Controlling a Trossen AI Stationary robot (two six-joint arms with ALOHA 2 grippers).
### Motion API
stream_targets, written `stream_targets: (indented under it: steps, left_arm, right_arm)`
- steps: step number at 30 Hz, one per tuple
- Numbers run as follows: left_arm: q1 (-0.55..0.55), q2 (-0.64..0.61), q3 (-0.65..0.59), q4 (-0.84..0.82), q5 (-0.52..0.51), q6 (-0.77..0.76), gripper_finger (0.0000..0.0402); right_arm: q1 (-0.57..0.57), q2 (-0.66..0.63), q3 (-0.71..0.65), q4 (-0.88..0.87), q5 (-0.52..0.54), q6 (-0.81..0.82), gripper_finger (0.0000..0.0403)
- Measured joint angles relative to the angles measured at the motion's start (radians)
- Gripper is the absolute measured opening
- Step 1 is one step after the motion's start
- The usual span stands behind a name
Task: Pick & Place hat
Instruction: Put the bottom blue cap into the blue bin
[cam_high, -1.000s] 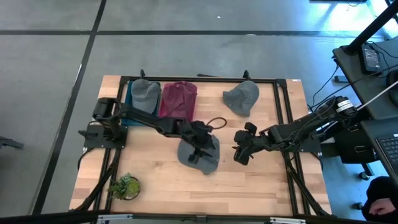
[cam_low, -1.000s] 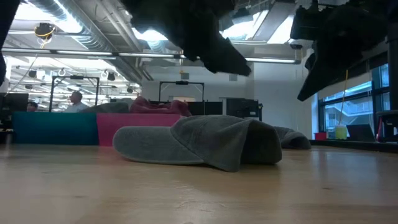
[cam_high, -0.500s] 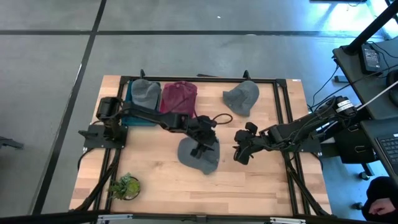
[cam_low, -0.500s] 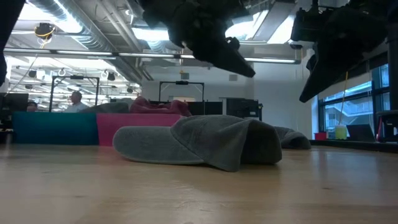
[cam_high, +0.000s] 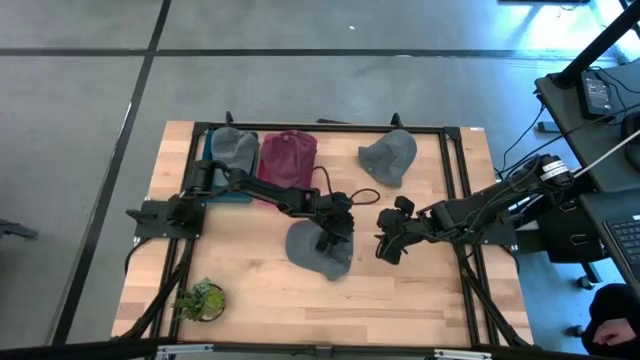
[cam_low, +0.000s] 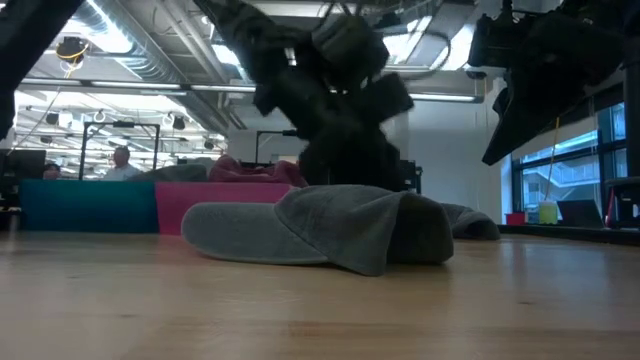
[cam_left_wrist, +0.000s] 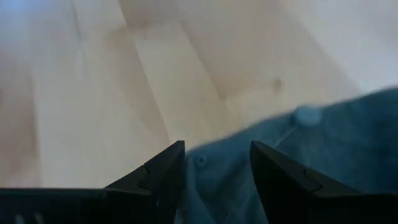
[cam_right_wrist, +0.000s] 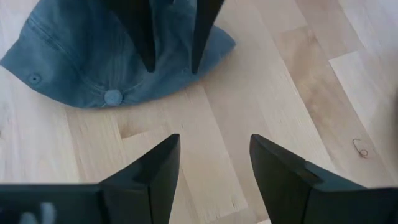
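Observation:
A grey-blue cap (cam_high: 318, 255) lies flat on the wooden table near its middle, and its crown button (cam_left_wrist: 306, 115) shows in the left wrist view. The cap (cam_low: 330, 225) rests on its brim and crown edge. My left gripper (cam_high: 338, 230) is open and points down over the cap's right part (cam_right_wrist: 81, 56), one finger on each side of a patch of crown. In the low view my left gripper (cam_low: 350, 160) is blurred just above the cap. My right gripper (cam_high: 386, 245) hangs open in the air right of the cap, touching nothing. My left gripper (cam_left_wrist: 214, 158) comes at the cap's crown from above, pointing down, with its open fingers (cam_right_wrist: 148, 59) astride the cloth near the cap's right edge. I cannot tell whether the fingertips touch the cloth.
A second grey hat (cam_high: 388, 158) lies at the far edge. A grey hat (cam_high: 235, 152) sits on a teal bin and a maroon hat (cam_high: 288, 158) on a pink bin at the far left. A small plant (cam_high: 200, 298) stands at the near-left corner. Bare wood spans the near side.
My left gripper has come down from well above the table to just over the cap, shifting slightly toward the table's right and tipping to point downward. The cap has stayed where it was.

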Motion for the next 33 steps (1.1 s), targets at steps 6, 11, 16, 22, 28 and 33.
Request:
stream_targets:
  steps: [6, 11, 16, 22, 28, 33]
  left_arm:
    - [0.000, 0.054, 0.005, -0.034, 0.003, -0.002, 0.0178]
    - [0.000, 0.071, 0.009, -0.094, 0.005, -0.006, 0.0174]
    - [-0.001, 0.073, 0.006, -0.099, 0.007, -0.028, 0.0137]
    - [-0.002, 0.075, 0.004, -0.080, 0.004, -0.044, 0.0053]
    - [0.012, -0.001, -0.008, -0.136, -0.026, -0.168, 0.0012]
    - [0.030, -0.151, -0.004, -0.162, -0.026, -0.276, 0.0008]
  right_arm:
    - [0.000, 0.000, 0.000, 0.000, 0.000, 0.002, 0.0194]
    - [0.000, 0.000, 0.000, 0.000, 0.001, 0.003, 0.0194]
    - [0.000, 0.000, 0.000, 0.000, 0.000, 0.000, 0.0194]
    - [0.000, 0.000, 0.000, 0.000, 0.001, 0.000, 0.0194]
    - [0.000, 0.000, 0.000, 0.000, 0.007, 0.001, 0.0194]
    - [0.000, 0.000, 0.000, -0.002, 0.021, -0.004, 0.0194]
